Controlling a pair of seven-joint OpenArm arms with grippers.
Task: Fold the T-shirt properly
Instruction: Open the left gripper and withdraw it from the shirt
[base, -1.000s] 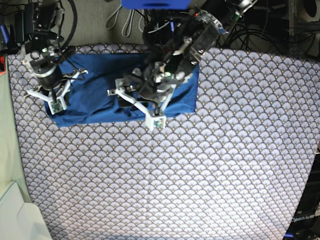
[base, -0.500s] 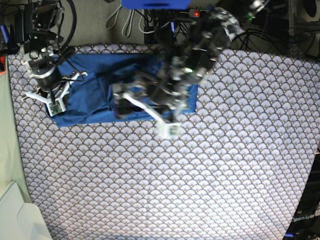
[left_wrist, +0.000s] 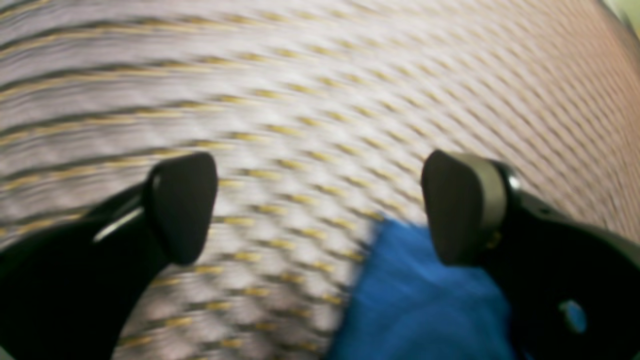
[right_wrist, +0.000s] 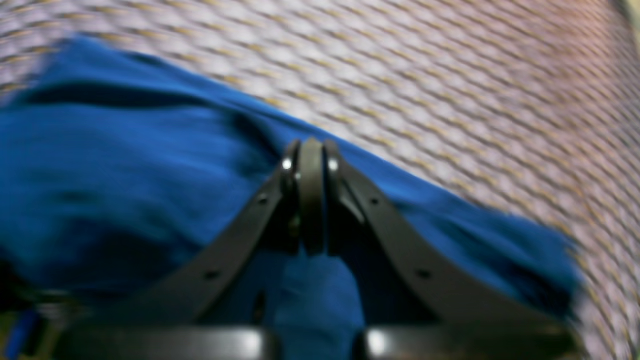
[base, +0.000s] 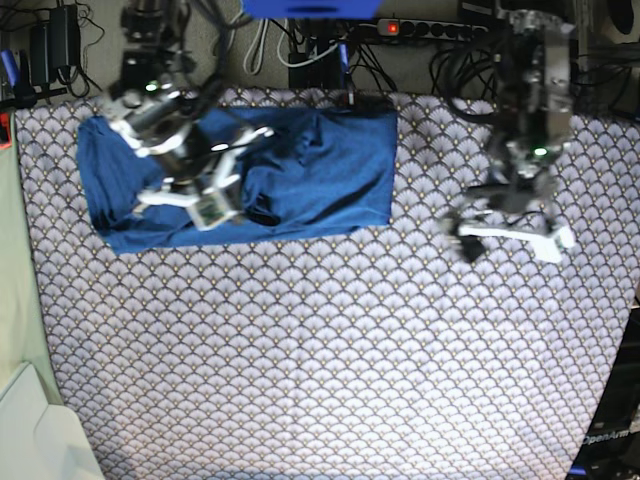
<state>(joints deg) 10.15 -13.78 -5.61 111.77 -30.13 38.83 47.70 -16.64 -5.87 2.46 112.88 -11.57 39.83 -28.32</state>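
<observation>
While the T-shirt (base: 300, 170) lies rumpled on the patterned cloth (base: 350, 350), right gripper (right_wrist: 311, 200) jaws pressed together over it, left gripper (base: 510, 235) spread wide, holding nothing.

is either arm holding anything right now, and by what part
The left gripper is open over the patterned cloth, holding nothing. The right gripper is shut above the T-shirt; whether fabric is pinched cannot be told.
</observation>
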